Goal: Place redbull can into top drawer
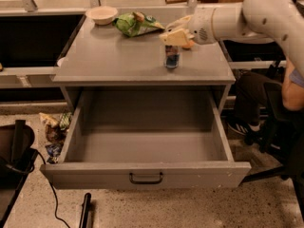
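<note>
The redbull can is held upright just above the grey cabinet top, near its front right. My gripper is closed around the can's upper part, at the end of the white arm that reaches in from the right. The can is lifted slightly. The top drawer is pulled wide open below and is empty inside; its dark pull handle is at the middle of the front panel.
A green snack bag and a pale bowl lie at the back of the cabinet top. An orange ball peeks out behind the gripper. A seated person is at the right. Wrappers and a cable lie on the floor at left.
</note>
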You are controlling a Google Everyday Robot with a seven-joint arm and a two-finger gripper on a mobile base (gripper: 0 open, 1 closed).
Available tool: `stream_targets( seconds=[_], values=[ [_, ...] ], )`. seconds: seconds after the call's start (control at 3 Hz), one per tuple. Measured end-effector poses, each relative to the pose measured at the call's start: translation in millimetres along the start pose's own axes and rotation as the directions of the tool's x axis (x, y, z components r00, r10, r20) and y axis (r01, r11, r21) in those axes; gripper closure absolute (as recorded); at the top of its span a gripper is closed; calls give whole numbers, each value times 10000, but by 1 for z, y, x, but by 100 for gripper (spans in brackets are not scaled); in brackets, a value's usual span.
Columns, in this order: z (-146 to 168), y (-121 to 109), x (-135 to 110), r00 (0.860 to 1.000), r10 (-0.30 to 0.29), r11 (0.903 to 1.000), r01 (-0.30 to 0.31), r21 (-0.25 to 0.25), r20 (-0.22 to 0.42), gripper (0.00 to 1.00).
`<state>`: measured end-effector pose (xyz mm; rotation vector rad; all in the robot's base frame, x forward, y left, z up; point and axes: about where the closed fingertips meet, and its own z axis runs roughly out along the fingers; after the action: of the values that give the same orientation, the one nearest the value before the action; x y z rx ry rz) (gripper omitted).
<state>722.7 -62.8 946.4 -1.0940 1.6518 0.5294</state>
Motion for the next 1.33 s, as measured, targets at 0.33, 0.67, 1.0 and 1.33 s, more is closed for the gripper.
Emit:
stream_targets(
  seconds=[0.33, 0.67, 1.0, 1.33],
  values=[
    [-23, 14, -19, 9970, -247, 9993, 267, -263, 730, 100],
    [-23, 14, -20, 9969, -229, 9993, 251, -280, 757, 100],
    [-17, 53, -26, 9964, -536, 9918, 607, -1127, 654, 100],
    [-18, 103, -32, 9931, -1025, 9777, 1112, -1784, 575, 100]
  ],
)
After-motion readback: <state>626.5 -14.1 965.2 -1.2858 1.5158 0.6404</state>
